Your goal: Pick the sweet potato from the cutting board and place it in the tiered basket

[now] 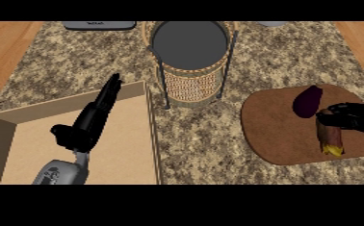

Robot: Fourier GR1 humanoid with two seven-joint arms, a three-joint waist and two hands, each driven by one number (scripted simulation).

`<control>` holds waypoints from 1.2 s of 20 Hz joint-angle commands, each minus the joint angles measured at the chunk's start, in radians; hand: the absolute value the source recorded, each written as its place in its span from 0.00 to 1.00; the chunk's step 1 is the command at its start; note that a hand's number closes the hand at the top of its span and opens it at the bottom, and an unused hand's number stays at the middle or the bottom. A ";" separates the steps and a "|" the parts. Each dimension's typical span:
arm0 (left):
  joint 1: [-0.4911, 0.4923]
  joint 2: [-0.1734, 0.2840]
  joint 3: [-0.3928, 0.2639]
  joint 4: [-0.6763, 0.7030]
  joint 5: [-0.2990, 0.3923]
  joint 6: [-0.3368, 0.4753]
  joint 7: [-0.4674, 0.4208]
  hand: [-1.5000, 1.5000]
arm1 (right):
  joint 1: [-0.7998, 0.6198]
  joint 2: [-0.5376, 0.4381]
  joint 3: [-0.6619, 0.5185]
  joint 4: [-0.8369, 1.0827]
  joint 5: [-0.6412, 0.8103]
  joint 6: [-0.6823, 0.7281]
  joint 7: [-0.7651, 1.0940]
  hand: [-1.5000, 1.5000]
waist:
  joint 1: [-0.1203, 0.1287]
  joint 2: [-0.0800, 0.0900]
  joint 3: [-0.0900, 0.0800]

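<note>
Fingers of right hand (343, 116) curl round sweet potato (331, 137) on cutting board (274, 124).

A speckled brown-and-cream stone tabletop (284, 66) fills the view. Pale wood strips (16, 42) border it at both upper corners. A grey appliance (99, 25) sits at the far edge, lit evenly.

Speckled stone counter (213, 138), smooth brown wooden cutting board (277, 129), woven wicker tiered basket (189, 86), matt cardboard box (121, 138).
</note>
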 commanded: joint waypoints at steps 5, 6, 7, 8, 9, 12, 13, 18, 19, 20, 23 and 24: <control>0.027 -0.049 -0.010 0.044 -0.040 -0.003 0.027 0.50 | -0.009 0.048 0.004 0.001 0.102 -0.061 -0.005 1.00 | 0.000 0.008 -0.003; -0.018 -0.016 0.043 0.061 -0.020 -0.020 0.044 0.50 | 0.043 0.016 -0.006 -0.068 0.108 -0.054 -0.011 1.00 | -0.006 0.007 -0.003; 0.035 -0.006 0.013 0.047 -0.009 -0.044 0.020 0.50 | -0.088 -0.065 0.022 0.015 0.113 0.056 -0.090 1.00 | 0.017 0.012 -0.003; 0.012 -0.017 0.003 0.033 -0.021 -0.031 0.017 0.50 | -0.067 -0.060 0.106 -0.013 0.174 0.072 -0.203 1.00 | 0.030 0.015 -0.002; -0.022 -0.024 0.009 0.080 -0.022 -0.031 0.016 0.50 | -0.064 -0.107 0.148 -0.039 0.194 0.139 -0.293 1.00 | 0.018 0.024 -0.002; -0.024 -0.018 -0.009 0.035 -0.020 -0.051 0.013 0.50 | -0.100 -0.205 0.297 -0.107 0.321 0.236 -0.480 1.00 | 0.082 0.029 -0.001; -0.012 -0.021 -0.005 0.051 -0.022 -0.045 0.010 0.50 | -0.120 -0.242 0.286 -0.115 0.329 0.236 -0.558 1.00 | 0.067 0.026 -0.001; 0.008 -0.015 0.009 0.045 -0.014 -0.045 0.025 0.50 | -0.195 -0.229 0.174 -0.041 0.163 0.288 -0.890 1.00 | 0.030 0.015 0.000; -0.009 -0.017 0.016 0.062 -0.016 -0.038 0.034 0.50 | -0.219 -0.197 0.132 -0.039 0.081 0.319 -0.910 1.00 | 0.025 0.016 0.000; 0.014 0.001 0.027 0.047 -0.004 -0.054 0.026 0.50 | -0.218 -0.201 0.095 -0.041 0.062 0.296 -0.967 1.00 | 0.021 0.013 0.000; -0.007 -0.025 0.015 0.065 -0.036 -0.026 0.017 0.50 | -0.326 -0.201 0.058 -0.050 0.030 0.340 -0.989 1.00 | 0.013 0.011 -0.002; -0.043 -0.041 0.026 0.095 -0.022 -0.034 0.026 0.50 | -0.329 -0.187 0.071 0.009 0.074 0.319 -1.049 1.00 | 0.012 0.014 -0.002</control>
